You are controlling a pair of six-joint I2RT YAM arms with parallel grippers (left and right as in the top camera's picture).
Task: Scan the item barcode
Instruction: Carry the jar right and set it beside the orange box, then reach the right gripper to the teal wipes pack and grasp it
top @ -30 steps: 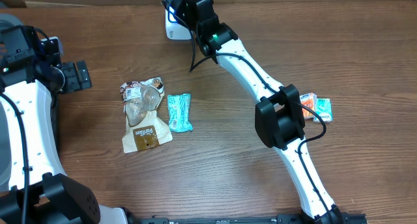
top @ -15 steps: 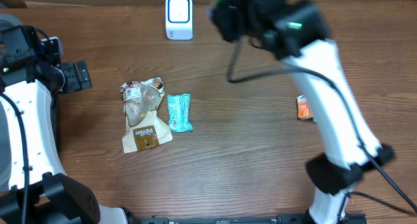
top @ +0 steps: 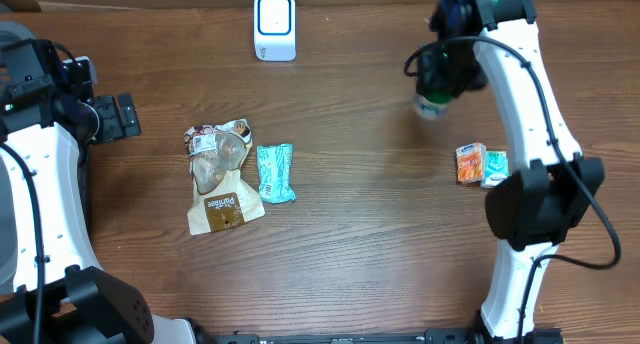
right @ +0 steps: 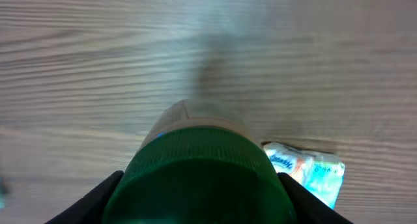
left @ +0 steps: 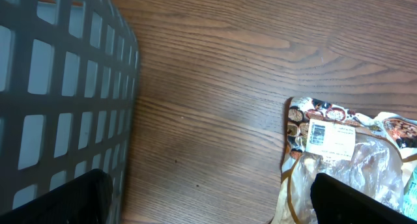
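Two arms work a brown wood table [top: 340,254], seen from overhead. The left gripper [top: 122,118] is parked at 9 o'clock, jaws spread wide and empty, beside a grey slatted basket [left: 58,87] in its wrist view. The right gripper [top: 438,88] sits at about 2 o'clock, jaws clamped on the sides of a green-capped bottle [top: 431,106], cap toward the wrist camera. The bottle's base is clear of the wood. The brown snack bag [top: 222,179] lies left of centre, with the teal packet [top: 276,172] just beside it at its 3 o'clock. The white scanner [top: 274,26] stands at the 12 o'clock edge. A small orange packet [top: 469,164] and a small blue-green packet [top: 495,167] touch each other at 3 o'clock, near the bottle. Progress, as a judgement: item picked and in hand, but well apart from the scanner, off at its 3 o'clock. No barcode is visible on the bottle, and nothing shows whether a scan has happened. The bottle has already been at the scanner and is now being carried away from it.
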